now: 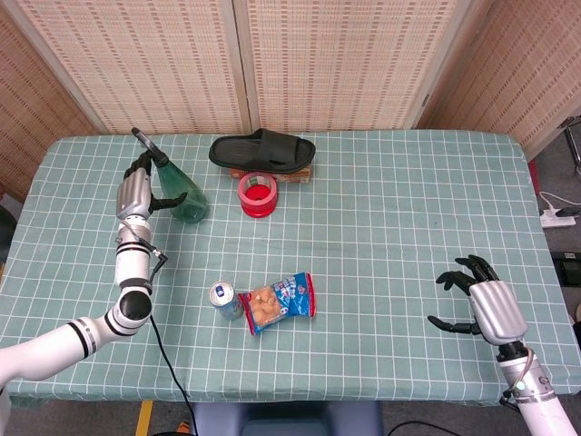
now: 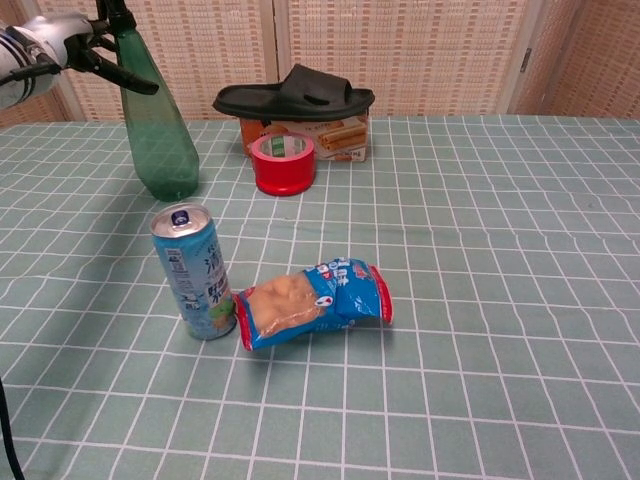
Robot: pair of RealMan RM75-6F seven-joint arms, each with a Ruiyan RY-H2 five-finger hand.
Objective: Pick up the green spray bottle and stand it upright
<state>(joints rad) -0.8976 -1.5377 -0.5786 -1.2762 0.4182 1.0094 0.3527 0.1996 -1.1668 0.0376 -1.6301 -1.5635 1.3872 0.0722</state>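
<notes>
The green spray bottle (image 1: 187, 198) stands with its base on the tablecloth at the back left, its black nozzle (image 1: 142, 139) on top; the chest view shows its body (image 2: 157, 140) nearly upright. My left hand (image 1: 134, 191) holds it by the neck, with one finger (image 2: 133, 82) reaching across the front of the bottle. Most of that hand (image 2: 45, 38) shows in the chest view. My right hand (image 1: 478, 302) hovers open near the table's front right corner, holding nothing, far from the bottle.
A red tape roll (image 1: 258, 194) and a black slipper (image 1: 263, 150) on a box lie right of the bottle. A drink can (image 2: 194, 272) and a blue snack bag (image 2: 314, 301) sit nearer the front. A cable hangs from my left arm.
</notes>
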